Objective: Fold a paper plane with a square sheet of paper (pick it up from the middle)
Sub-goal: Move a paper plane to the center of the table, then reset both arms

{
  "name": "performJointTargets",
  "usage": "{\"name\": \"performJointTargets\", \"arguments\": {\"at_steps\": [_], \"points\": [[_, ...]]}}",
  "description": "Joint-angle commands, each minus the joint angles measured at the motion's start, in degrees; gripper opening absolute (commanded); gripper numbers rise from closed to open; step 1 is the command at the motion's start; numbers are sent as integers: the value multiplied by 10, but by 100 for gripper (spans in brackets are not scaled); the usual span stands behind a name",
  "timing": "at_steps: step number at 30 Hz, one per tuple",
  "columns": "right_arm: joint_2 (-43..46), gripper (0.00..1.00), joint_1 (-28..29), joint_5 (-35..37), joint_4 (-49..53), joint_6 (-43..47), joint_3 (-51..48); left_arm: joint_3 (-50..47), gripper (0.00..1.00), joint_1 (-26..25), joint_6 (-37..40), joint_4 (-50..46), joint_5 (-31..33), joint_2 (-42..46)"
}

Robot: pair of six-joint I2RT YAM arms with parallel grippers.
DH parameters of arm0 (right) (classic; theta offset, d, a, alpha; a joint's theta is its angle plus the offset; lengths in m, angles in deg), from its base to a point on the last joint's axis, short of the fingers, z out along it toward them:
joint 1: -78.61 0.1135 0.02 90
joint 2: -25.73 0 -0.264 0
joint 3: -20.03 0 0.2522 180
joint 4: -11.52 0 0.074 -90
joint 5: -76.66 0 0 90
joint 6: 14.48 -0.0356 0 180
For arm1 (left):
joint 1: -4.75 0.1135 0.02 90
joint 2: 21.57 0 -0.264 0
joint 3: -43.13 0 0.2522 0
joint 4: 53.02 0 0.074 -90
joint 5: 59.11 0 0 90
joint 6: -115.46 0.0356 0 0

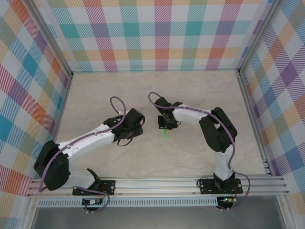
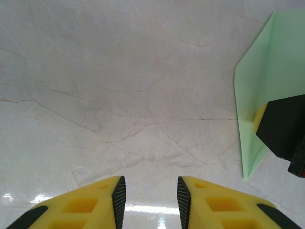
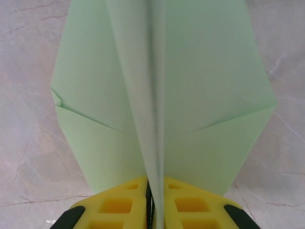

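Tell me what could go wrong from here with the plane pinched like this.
1. The right gripper pinches the paper plane by its thin centre fold, so the paper could slip out or crumple.
2. The left gripper hangs open and empty beside the plane's wing, and a sideways move might bend it.
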Motion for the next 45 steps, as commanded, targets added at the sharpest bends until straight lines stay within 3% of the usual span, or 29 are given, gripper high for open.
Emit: {"name": "performJointTargets", "arguments": {"at_steps": [1, 6, 15, 21, 24, 28, 32, 36, 40, 45], "points": [[10, 15, -2, 0, 48, 17, 29, -3, 36, 4, 6, -12, 17, 15], [44, 26, -3, 11, 72, 33, 43, 1, 36, 4, 12, -23, 30, 24], [172, 34, -2, 34, 85, 46, 11, -3, 38, 6, 23, -35, 52, 43], [331, 41, -3, 138, 65, 68, -62, -3, 38, 8, 41, -43, 83, 59], [416, 50, -2, 213, 47, 78, -112, -6, 39, 11, 48, -50, 107, 74], [541, 73, -5, 320, 10, 94, -193, -16, 52, 18, 59, -57, 150, 103], [615, 100, -31, 402, -20, 111, -263, -30, 80, 27, 81, -61, 198, 140], [619, 100, -80, 409, -66, 159, -319, -40, 100, 40, 104, -67, 234, 162], [567, 100, -141, 401, -117, 206, -357, -40, 100, 53, 122, -74, 280, 169], [486, 100, -248, 266, -224, 236, -397, -58, 100, 95, 157, -55, 307, 175]]}}
